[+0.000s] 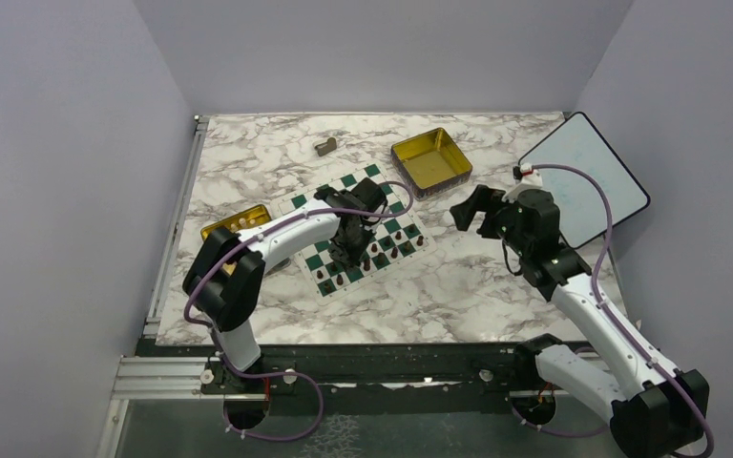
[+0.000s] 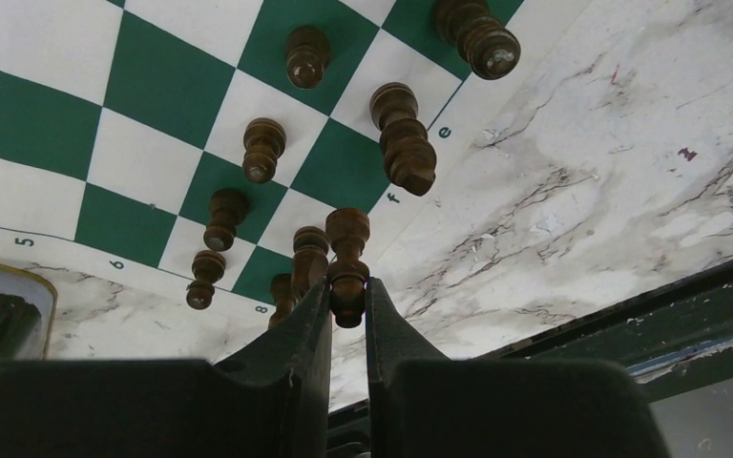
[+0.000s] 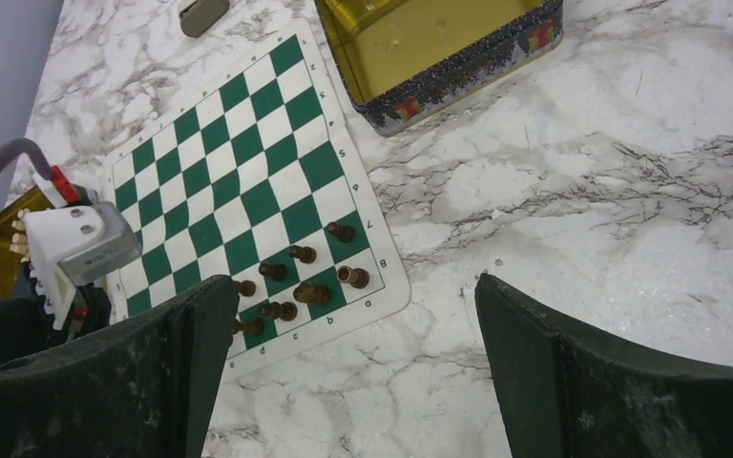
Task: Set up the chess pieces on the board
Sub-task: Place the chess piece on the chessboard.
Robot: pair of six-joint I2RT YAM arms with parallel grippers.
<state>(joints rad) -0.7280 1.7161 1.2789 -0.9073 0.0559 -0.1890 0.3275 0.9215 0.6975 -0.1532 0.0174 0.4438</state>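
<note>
1. Left wrist view is showing my left pincer (image 2: 348,296) narrowed and clamping one dark brown chess piece (image 2: 347,250) by its upper end, with a finger on each side of it.
2. That piece is hanging at the border row of the green-and-white board (image 2: 162,86), close to the printed letter f. I cannot tell whether its foot is touching the mat.
3. I am judging this as the placing step, so I am aiming to bring the piece straight down and upright, with its foot inside one square rather than across a line.
4. Two other pieces (image 2: 309,253) are standing just beside the left finger, so I am planning a small, slow release. A wide one risks sweeping them over.
5. After letting go I am intending to rise straight up before moving sideways, since more pieces are crowding the near rows.
6. The piece is tall for its foot, so any tilt at release is likely to topple it.
7. My right pincer (image 3: 348,305) is spread wide and holding nothing, hovering over the marble worktop (image 3: 582,210) to the right of the board. I am leaving it well apart from the left arm.
</note>
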